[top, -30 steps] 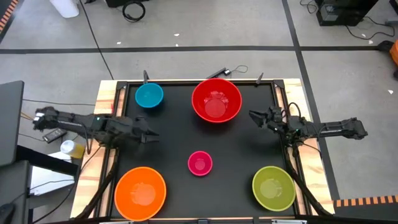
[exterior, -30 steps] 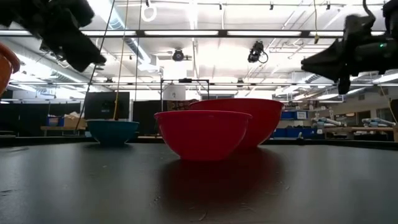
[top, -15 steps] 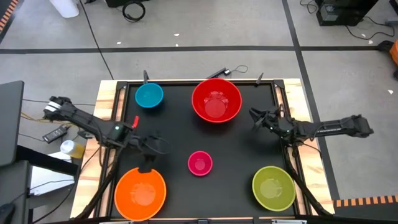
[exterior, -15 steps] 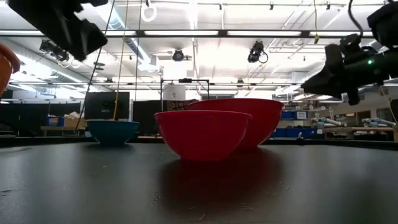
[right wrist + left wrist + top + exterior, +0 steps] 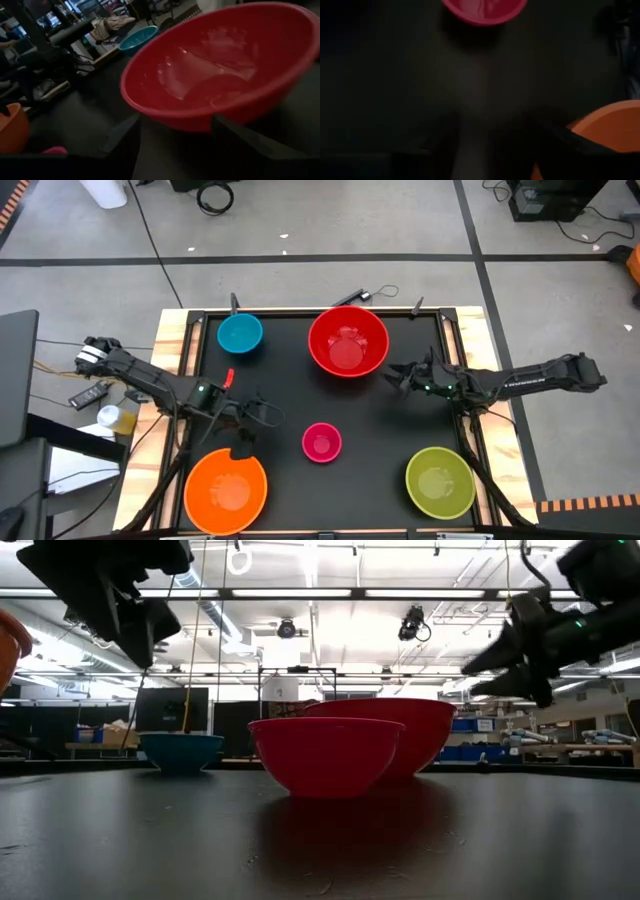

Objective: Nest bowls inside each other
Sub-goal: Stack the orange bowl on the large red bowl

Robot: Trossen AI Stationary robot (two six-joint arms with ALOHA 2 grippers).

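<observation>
Five bowls stand apart on the black table (image 5: 390, 430), each on its base. They are a blue bowl (image 5: 240, 334) at the far left, a red bowl (image 5: 348, 342) at the far middle, a pink bowl (image 5: 321, 442) in the middle, an orange bowl (image 5: 226, 490) at the near left and a yellow-green bowl (image 5: 440, 480) at the near right. My left gripper (image 5: 258, 418) hangs open above the table, between the orange bowl's far rim and the pink bowl. My right gripper (image 5: 392, 376) is open, close to the red bowl's right side (image 5: 225, 65).
Wooden boards (image 5: 170, 350) frame the table on the left and right. Bare tabletop lies between the pink bowl and the yellow-green bowl. Beyond the table's far edge the low view shows a lab room with benches (image 5: 560, 750).
My left gripper has swung from the table's left side toward the near edge and the middle, tipping downward, and now hangs by the orange bowl's far rim. My right gripper has reached toward the red bowl and has opened. No bowl has moved.
</observation>
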